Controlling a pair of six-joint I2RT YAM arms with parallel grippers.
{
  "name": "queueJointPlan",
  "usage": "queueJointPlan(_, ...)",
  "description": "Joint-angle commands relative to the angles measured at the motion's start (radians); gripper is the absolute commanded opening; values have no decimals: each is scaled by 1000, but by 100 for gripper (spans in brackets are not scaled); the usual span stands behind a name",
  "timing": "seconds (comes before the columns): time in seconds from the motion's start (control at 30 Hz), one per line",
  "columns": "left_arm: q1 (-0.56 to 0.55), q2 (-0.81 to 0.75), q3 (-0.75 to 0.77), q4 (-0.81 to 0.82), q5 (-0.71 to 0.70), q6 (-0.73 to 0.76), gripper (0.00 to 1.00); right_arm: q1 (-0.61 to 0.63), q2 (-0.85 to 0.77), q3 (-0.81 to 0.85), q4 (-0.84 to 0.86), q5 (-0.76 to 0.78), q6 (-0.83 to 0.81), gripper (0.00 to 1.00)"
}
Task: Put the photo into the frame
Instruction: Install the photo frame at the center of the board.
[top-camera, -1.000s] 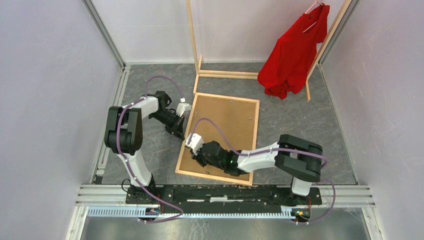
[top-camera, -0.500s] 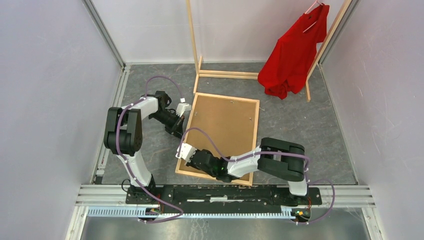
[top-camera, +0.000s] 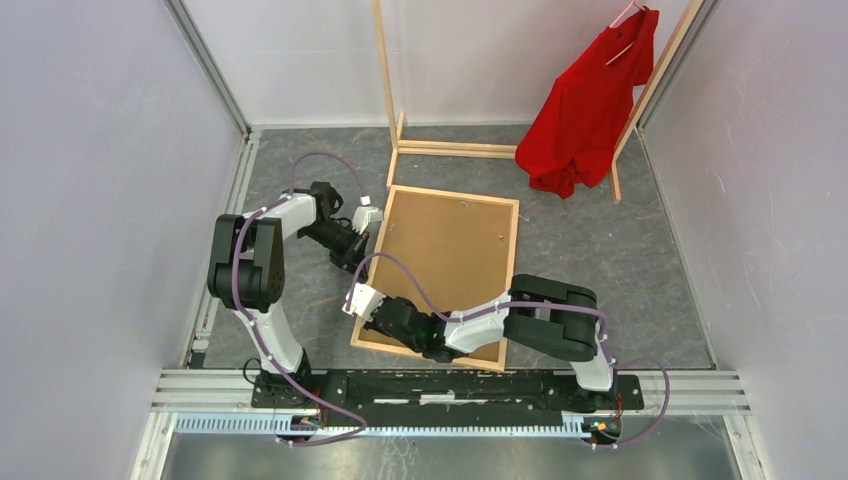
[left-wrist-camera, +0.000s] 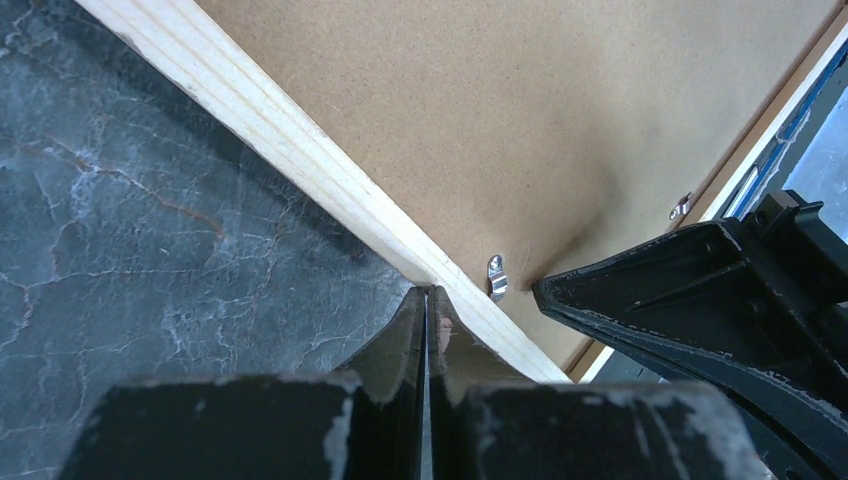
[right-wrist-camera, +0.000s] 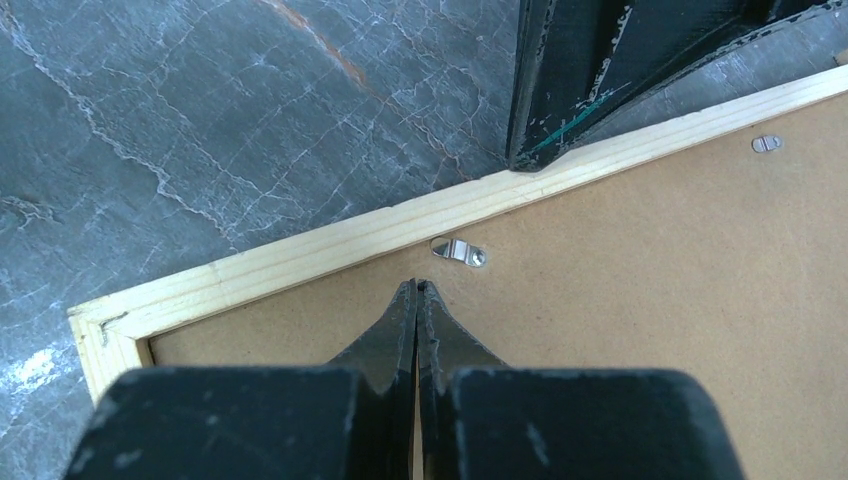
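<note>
Though gripping nothing, holds left tool fully closed, tip against the outer edge of the frame rail, with a metal clip just ahead to its right. Holds right tool closed and empty too, tip over the brown backing board, just short of that clip. Has frame lying back-up on the grey worktop beneath both tools, board inside it.

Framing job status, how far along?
Done: the backing board sits inside the frame, back up; the photo is not visible, presumably underneath. In hand: left tool and right tool, both shut, tips at the frame's long rail near a metal clip. Left: likely securing the clips; their state is unclear.
</note>
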Motion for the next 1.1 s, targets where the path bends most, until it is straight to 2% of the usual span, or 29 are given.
queueJointPlan(0.0, -5, -1, -15, 3, -51, 46, 6, 1, 21, 40, 14, 29, 4, 0)
queueJointPlan(1.07, -5, 7, -19, -10, -63, 66, 5, -44, 62, 51, 16, -15, 70, 0)
